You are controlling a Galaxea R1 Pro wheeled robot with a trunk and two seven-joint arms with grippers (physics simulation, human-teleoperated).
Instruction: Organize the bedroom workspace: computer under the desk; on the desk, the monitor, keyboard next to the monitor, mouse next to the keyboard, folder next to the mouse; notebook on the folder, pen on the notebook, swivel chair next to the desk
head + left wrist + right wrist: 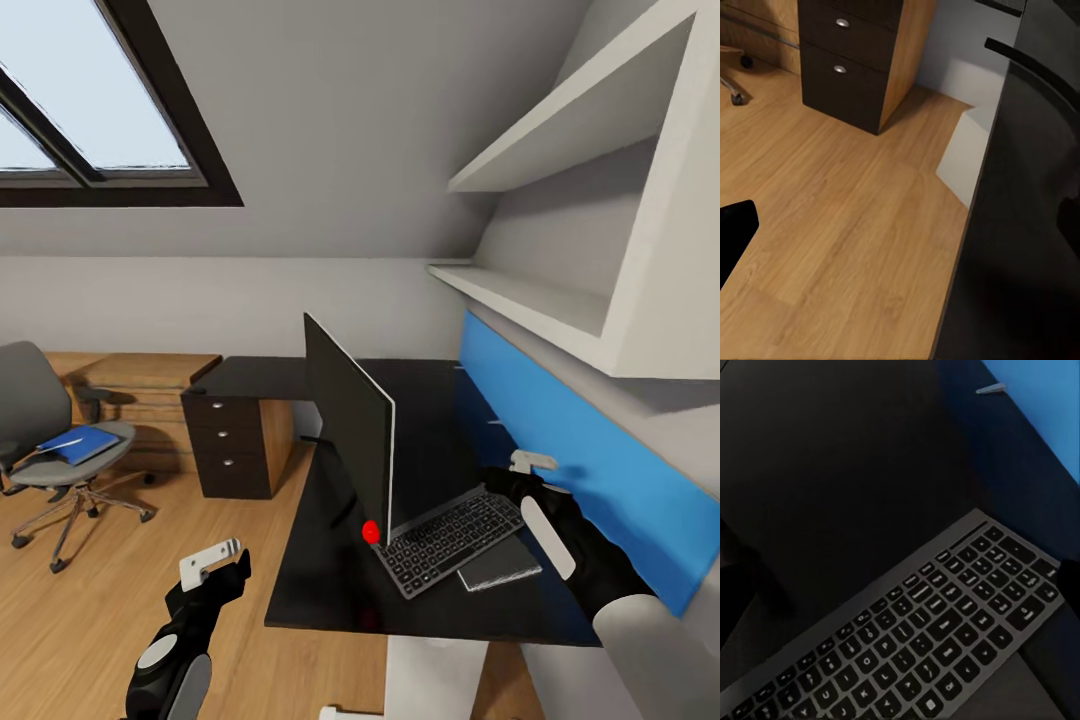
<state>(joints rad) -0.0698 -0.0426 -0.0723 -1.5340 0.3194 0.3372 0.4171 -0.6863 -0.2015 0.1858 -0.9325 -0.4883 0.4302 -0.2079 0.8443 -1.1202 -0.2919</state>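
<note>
The monitor (352, 425) stands edge-on to me on the black desk (330, 580). To its right the keyboard (450, 540) (937, 637) lies askew, with the grey notebook (500, 565) partly under its near corner. My right gripper (520, 472) hovers open just above the keyboard's far end. My left gripper (225, 565) hangs open over the floor beside the desk's left edge, holding nothing. At the left, the swivel chair (40, 430) carries the blue folder (82, 443). A thin grey stick (990, 388), perhaps the pen, lies on the folder. Computer and mouse are out of view.
A red dot (371, 532) sits at the monitor's foot. The drawer unit (228, 440) (844, 45) closes the desk's far left end, with a low wooden cabinet (140, 385) behind the chair. A blue wall panel (580, 440) and white shelves (560, 200) line the right.
</note>
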